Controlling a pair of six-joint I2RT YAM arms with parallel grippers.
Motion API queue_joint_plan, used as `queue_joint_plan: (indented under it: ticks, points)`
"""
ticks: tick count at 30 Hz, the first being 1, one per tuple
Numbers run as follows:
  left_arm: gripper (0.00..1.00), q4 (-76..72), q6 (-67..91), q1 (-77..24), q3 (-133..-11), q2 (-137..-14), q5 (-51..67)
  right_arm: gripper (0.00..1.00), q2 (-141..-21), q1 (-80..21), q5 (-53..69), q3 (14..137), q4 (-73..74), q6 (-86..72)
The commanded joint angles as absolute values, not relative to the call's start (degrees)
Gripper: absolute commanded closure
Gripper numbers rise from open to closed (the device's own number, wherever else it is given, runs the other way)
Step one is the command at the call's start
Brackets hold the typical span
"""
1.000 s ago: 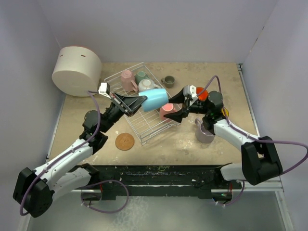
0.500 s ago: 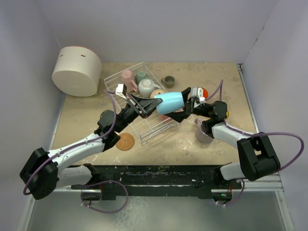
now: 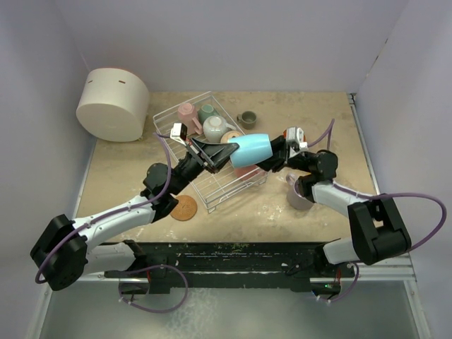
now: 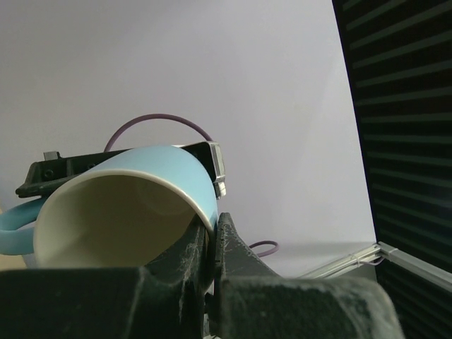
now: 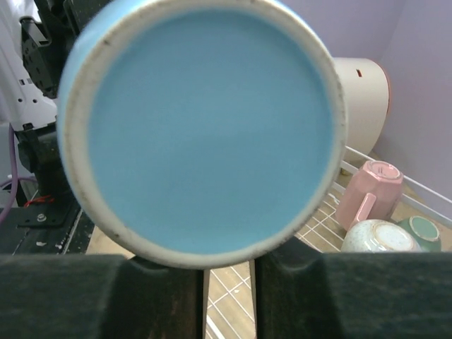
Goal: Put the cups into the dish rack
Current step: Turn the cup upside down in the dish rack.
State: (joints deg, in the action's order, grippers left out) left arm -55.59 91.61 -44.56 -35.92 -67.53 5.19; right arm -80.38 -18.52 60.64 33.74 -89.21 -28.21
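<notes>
The left gripper's [image 4: 213, 240] fingers [image 4: 236, 258] are pinched on the rim wall of the light blue mug [image 4: 127, 212], one inside the mouth and one outside. The mug lies on its side in the air over the dish rack [image 3: 212, 187]. At its flat base [image 5: 201, 127] sit the right gripper's [image 5: 228, 272] fingers [image 5: 289, 282], close together with a thin gap; I cannot tell whether they grip anything. In the rack's far end stand a pink mug [image 3: 186, 111], a teal mug [image 3: 207, 111] and a pale mug [image 3: 215, 127]. On the table are a small olive-grey mug [image 3: 246, 119] beyond the rack, a lilac mug [image 3: 298, 194] under the right arm, a cork coaster [image 3: 184, 207] and a large white container [image 3: 113, 102].
</notes>
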Motion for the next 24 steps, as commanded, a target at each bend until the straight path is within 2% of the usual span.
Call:
queue_joint_plan:
  ticks: [1, 3, 5, 6, 10, 24]
  points:
    - [1.0, -65.34, 92.77, -44.55, -39.04, -66.49, 2.52, 0.77, -80.33, -18.98, 63.07, 34.54, -96.97, -30.47]
    - [1.0, -65.39, 92.88, -44.55, -38.54, -66.44, 2.11, 0.85, -80.25, -18.98, 63.51, 34.67, -97.16, -30.65]
    - [1.0, -65.48, 92.86, -44.54, -38.05, -66.39, 1.73, 0.98, -80.2, -18.98, 63.94, 34.74, -97.13, -30.56]
    - [1.0, -65.5, 92.82, -44.56, -37.86, -66.43, 1.54, 1.0, -80.16, -18.98, 64.06, 34.73, -97.12, -30.6]
    - [0.98, -65.85, 92.31, -44.52, -36.61, -66.13, 0.53, 1.0, -79.74, -18.96, 64.18, 34.55, -96.75, -30.37]
    - [0.49, -60.66, 87.7, -44.48, -31.2, -60.46, -4.12, 1.0, -79.1, -18.87, 64.85, 35.86, -91.1, -30.93]
